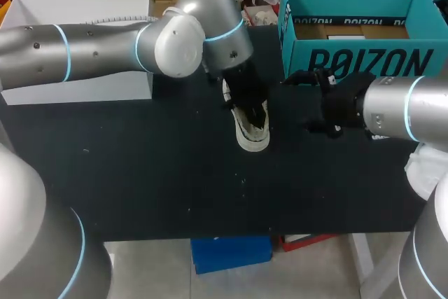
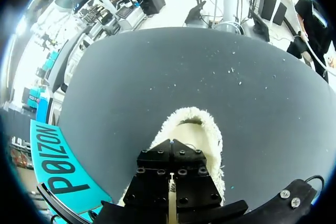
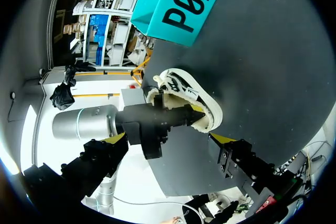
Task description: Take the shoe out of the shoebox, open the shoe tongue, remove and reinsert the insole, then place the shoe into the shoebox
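Left arm: it is coming in from the left, bending at the elbow above the middle of the table (image 1: 140,173) and pointing its wrist steeply down over the shoe (image 1: 253,134).
Left gripper (image 1: 250,106): it is dipping into the shoe's fleecy opening, its fingers drawn close together into a wedge. Whether they are pinching anything inside cannot be told, as the tips are hidden.
Right arm: it is reaching in level from the right, well above the table, with its wrist turned toward the shoe.
Right gripper (image 1: 308,103): it is hovering just right of the shoe, its yellow-tipped fingers spread wide and holding nothing.
Shoe: it is sitting on the table near the middle, outside the shoebox (image 1: 357,61), under the left gripper.
Shoebox: it is standing open at the far right of the table, beyond the right gripper.
White box (image 1: 77,89): it is standing at the far left, behind the left arm.
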